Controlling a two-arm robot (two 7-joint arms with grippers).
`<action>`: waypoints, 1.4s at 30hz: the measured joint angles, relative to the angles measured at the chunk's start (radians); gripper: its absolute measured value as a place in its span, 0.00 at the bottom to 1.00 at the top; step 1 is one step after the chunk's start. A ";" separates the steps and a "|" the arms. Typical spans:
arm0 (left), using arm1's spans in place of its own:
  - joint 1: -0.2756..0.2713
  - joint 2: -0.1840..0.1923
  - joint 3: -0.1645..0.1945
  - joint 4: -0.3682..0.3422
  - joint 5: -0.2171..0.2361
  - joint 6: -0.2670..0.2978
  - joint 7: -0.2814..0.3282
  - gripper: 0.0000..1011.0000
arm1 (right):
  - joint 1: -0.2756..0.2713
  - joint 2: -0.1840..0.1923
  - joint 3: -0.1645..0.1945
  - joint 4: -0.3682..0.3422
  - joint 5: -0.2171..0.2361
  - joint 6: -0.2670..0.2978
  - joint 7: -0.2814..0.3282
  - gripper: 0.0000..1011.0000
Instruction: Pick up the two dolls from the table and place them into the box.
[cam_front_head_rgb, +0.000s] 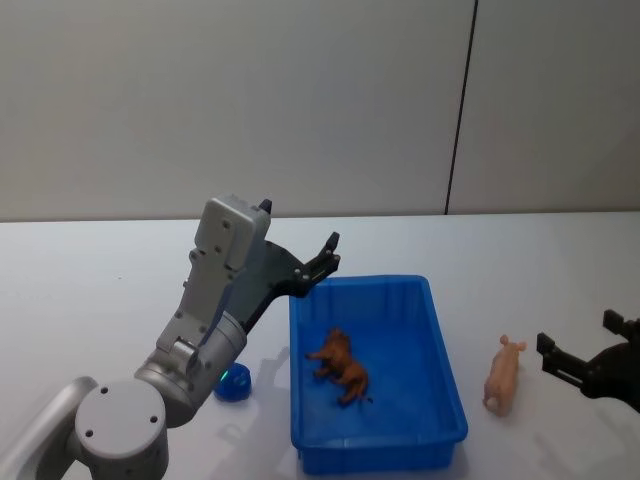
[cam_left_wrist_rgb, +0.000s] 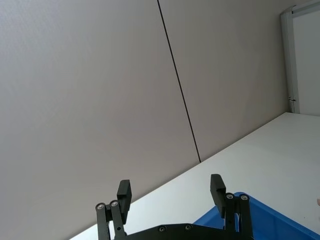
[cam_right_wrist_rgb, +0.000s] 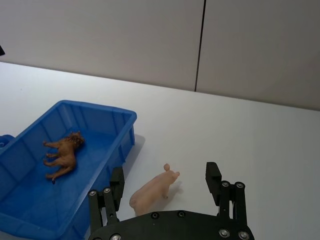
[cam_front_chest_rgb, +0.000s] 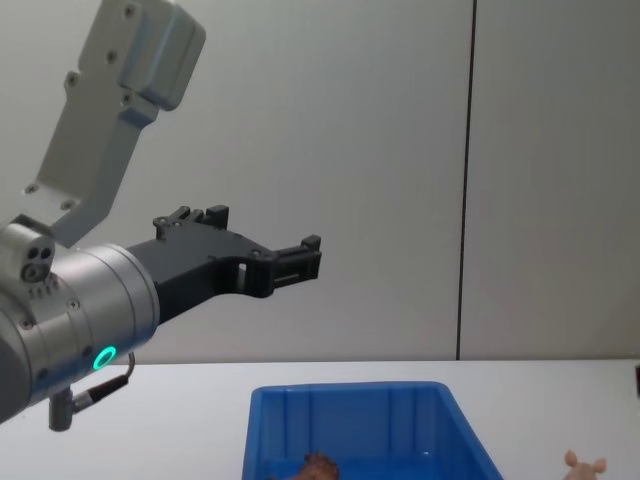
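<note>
Resting on the white table (cam_front_head_rgb: 100, 270): blue box (cam_front_head_rgb: 444, 345), with a small round blue thing (cam_front_head_rgb: 235, 385) just beside its left wall. Lying on its side inside: brown doll (cam_front_head_rgb: 342, 367), long axis diagonal, head toward the far left. Lying just right of the box, not touching: pink doll (cam_front_head_rgb: 503, 375), head pointing away, parallel to the box's long wall. Hovering over the far left corner, jaws spread: left gripper (cam_front_head_rgb: 328, 258). Hovering right of the pink doll, jaws spread, bare table between: right gripper (cam_front_head_rgb: 578, 338).

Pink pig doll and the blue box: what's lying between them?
Only bare white table, seen in the head view, separates the pink doll from the box.
</note>
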 joint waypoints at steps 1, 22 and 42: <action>0.000 0.000 0.000 0.000 0.000 0.000 0.000 0.99 | 0.001 -0.002 -0.002 0.003 -0.002 0.004 -0.001 0.99; 0.000 0.000 0.000 0.000 0.000 0.000 0.000 0.99 | 0.097 -0.117 -0.092 0.136 -0.115 0.075 -0.051 0.99; 0.000 0.000 0.000 0.000 0.000 0.000 0.000 0.99 | 0.187 -0.214 -0.148 0.269 -0.181 0.117 -0.103 0.99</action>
